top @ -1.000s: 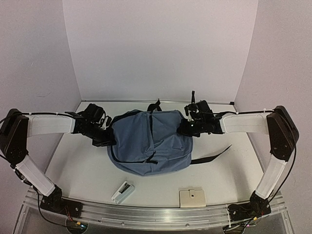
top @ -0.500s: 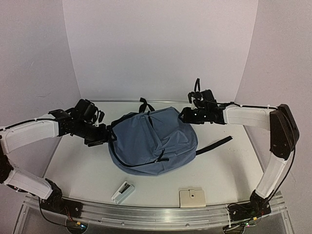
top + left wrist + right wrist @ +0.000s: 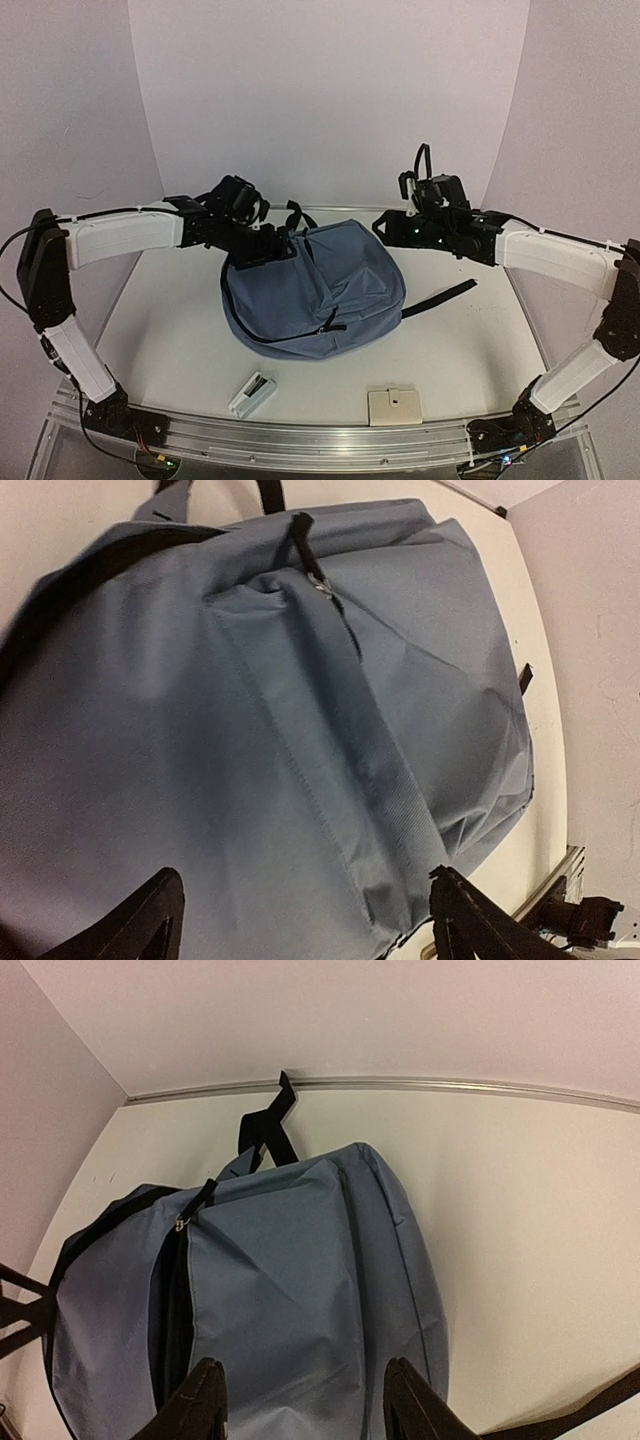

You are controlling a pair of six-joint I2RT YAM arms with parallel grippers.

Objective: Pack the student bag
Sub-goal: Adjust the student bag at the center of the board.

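While the left gripper hangs over the student bag, its fingers spread wide; right gripper likewise parted, blue fabric just beyond the tips.

Two slender white-and-black arms on a shared aluminium rail.
The left arm and right arm are each built of long white-shelled links joined by chunky black joint housings. Each ends in a dense black wrist cluster and starts from a black base bolted to the screw-dotted rail. Thin black cables trail along the links and loop out at the elbows (tiny lights glow near both bases). The left gripper and right gripper have matte black, wedge-shaped fingers.
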